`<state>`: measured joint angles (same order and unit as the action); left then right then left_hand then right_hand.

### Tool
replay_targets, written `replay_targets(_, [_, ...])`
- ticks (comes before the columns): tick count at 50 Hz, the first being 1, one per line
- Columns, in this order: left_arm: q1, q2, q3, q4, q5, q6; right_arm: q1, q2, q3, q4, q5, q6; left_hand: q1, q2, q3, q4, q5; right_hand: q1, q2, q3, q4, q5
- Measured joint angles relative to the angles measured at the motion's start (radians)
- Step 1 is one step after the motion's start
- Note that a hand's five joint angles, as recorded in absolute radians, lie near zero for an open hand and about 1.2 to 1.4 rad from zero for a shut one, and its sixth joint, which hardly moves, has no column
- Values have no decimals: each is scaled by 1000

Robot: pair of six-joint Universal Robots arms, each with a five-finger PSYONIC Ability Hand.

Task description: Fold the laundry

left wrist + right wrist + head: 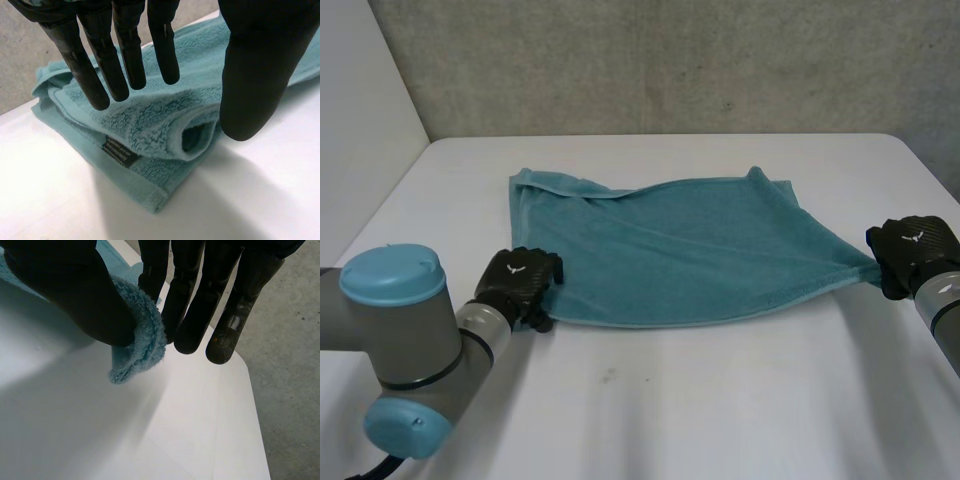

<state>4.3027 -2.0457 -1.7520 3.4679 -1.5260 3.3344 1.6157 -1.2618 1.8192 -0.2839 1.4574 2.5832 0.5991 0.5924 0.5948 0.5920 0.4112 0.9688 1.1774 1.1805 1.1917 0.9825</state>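
Observation:
A teal towel (pixel 670 250) lies folded in half on the white table (pixel 720 400), its top layer rumpled along the far edge. My left hand (pixel 520 280) rests at the towel's near left corner. In the left wrist view its fingers (pixel 125 55) are straight and spread from the thumb above the doubled corner (pixel 150 135), which lies free on the table with a dark label (pixel 120 151) showing. My right hand (pixel 915 245) is at the right corner, which is drawn out to a point. There the thumb (pixel 75 295) and fingers pinch the towel's corner (pixel 142 340).
Grey concrete floor lies behind the table. The table's right edge is close beside my right hand, with concrete floor (pixel 290 365) beyond it. Bare table lies in front of the towel, between my arms.

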Motion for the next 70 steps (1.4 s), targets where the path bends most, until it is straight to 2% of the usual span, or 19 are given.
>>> replay_targets(5, [19, -39, 34, 5, -3, 32, 2, 0, 0, -1, 0, 0, 96, 97, 84, 89, 94, 0, 0, 0, 0, 4])
replay_targets(6, [22, -41, 37, 7, -4, 35, 2, 0, 0, -1, 0, 0, 170, 165, 150, 154, 156, 0, 0, 0, 0, 4])
replay_targets(7, [28, -46, 45, 11, -4, 40, 2, -1, 0, -1, -1, 0, 345, 328, 323, 317, 316, 0, 0, 0, 0, 4])
replay_targets(10, [39, -51, 58, 21, -4, 46, 2, -1, -1, -1, -1, 0, 522, 520, 506, 513, 509, 0, 0, 0, 0, 4])
replay_targets(12, [49, -50, 72, 31, -6, 47, 3, -1, -4, 0, 0, 0, 532, 592, 583, 590, 548, 0, 0, 0, 0, 4])
replay_targets(23, [85, 101, 62, 19, -9, 37, 8, -57, -58, 84, 1, -14, 532, 603, 595, 599, 548, 0, 0, 0, 0, 4])
replay_targets(27, [88, 171, 44, -11, -7, 41, 8, -108, -96, 174, -5, -22, 532, 603, 595, 599, 548, 0, 0, 0, 0, 4])
replay_targets(32, [109, 317, 18, -161, 0, 70, 8, -208, -210, 476, -37, -92, 532, 604, 595, 600, 548, 0, 0, 1, 0, 4])
replay_targets(34, [123, 358, 11, -261, 3, 116, 16, -228, -249, 624, -53, -178, 532, 605, 597, 600, 548, 0, 0, 4, 0, 4])
replay_targets(39, [131, 336, 6, -319, 4, 186, 36, -206, -260, 696, -57, -264, 532, 605, 597, 601, 548, 0, 0, 6, 0, 4])
replay_targets(42, [131, 285, 11, -311, 4, 216, 54, -155, -266, 689, -50, -280, 532, 605, 597, 603, 548, 0, 0, 6, 0, 4])
replay_targets(46, [131, 132, 52, -252, 1, 268, 98, -10, -301, 648, -14, -290, 532, 606, 598, 604, 548, 0, 0, 6, 0, 4])
replay_targets(47, [130, 59, 97, -210, -1, 288, 124, 60, -339, 621, 17, -289, 532, 606, 598, 604, 548, 0, 0, 6, 0, 4])
replay_targets(50, [129, -17, 197, -151, -3, 313, 165, 136, -428, 578, 72, -284, 532, 606, 598, 604, 548, 0, 0, 6, 0, 4])
replay_targets(54, [128, -57, 366, -85, -5, 340, 215, 184, -605, 520, 148, -258, 532, 606, 598, 604, 548, 0, 0, 6, 0, 4])
replay_targets(55, [128, -57, 366, -85, -5, 340, 215, 184, -605, 520, 148, -258, 532, 606, 598, 604, 548, 0, 0, 6, 0, 4])
replay_targets(61, [129, -27, 725, 77, -4, 371, 277, 176, -1016, 370, 230, -93, 532, 606, 599, 604, 548, 0, 0, 6, 0, 4])
replay_targets(66, [128, 32, 811, 163, 2, 367, 282, 77, -1068, 266, 227, 13, 532, 606, 599, 604, 548, 4, 0, 6, 0, 4])
replay_targets(70, [129, 101, 732, 192, 21, 360, 281, -37, -922, 200, 197, 62, 532, 606, 599, 604, 548, 4, 0, 6, 0, 9])
